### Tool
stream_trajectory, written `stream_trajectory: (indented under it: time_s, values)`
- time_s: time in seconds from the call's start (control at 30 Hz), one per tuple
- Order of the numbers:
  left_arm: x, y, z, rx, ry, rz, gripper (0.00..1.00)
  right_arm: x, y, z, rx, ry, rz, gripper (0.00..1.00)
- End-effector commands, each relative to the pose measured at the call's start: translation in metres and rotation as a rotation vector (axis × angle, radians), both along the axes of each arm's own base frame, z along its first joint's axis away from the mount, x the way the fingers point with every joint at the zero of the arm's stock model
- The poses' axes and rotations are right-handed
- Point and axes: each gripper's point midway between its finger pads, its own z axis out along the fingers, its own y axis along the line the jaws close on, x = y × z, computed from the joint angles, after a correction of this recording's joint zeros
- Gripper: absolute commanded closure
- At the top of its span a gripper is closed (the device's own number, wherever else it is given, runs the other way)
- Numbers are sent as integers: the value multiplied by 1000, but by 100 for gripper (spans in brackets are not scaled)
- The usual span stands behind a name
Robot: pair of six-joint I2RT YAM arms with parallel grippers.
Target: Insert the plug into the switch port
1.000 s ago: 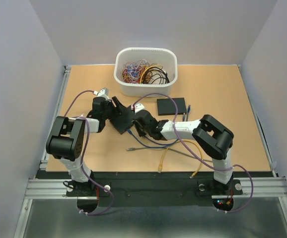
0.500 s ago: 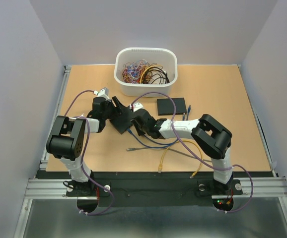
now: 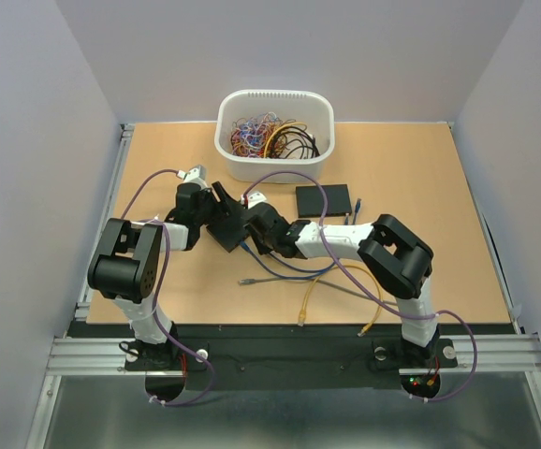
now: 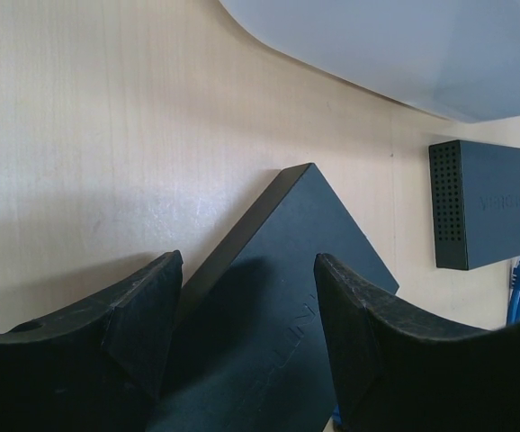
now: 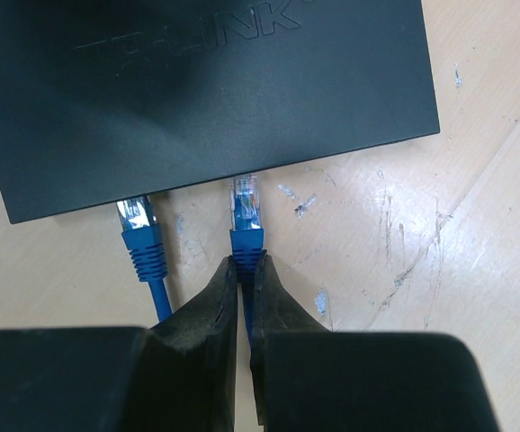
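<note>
while the left gripper [image 4: 246, 346] straddles the switch [image 5: 197, 90], the right gripper [image 5: 245, 297] pinches a blue plug [image 5: 246, 211] at its edge.

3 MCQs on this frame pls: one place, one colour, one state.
1. Where is the second switch?
A) in the bin
B) on the table, right of the held switch
C) at the table's near edge

2. What colour is the cable in the right gripper?
A) yellow
B) grey
C) blue

3. The right gripper's jaws are:
A) wide open
B) shut on the cable
C) out of view

Key:
1 B, it lies flat to the right of the switch in the left gripper.
2 C, boot and cord are blue.
3 B, the jaws pinch the cord just behind the plug.
</note>
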Motion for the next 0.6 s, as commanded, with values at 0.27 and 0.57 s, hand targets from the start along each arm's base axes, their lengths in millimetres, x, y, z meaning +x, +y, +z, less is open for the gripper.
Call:
stream_trajectory:
  time_s: [0.27, 0.57]
  values:
    - [-11, -19, -6, -2, 36, -71, 29, 31, 28, 55, 103, -147, -33, 100]
    - [-11, -21, -7, 1, 39, -77, 30, 37, 28, 47, 76, -158, -44, 99]
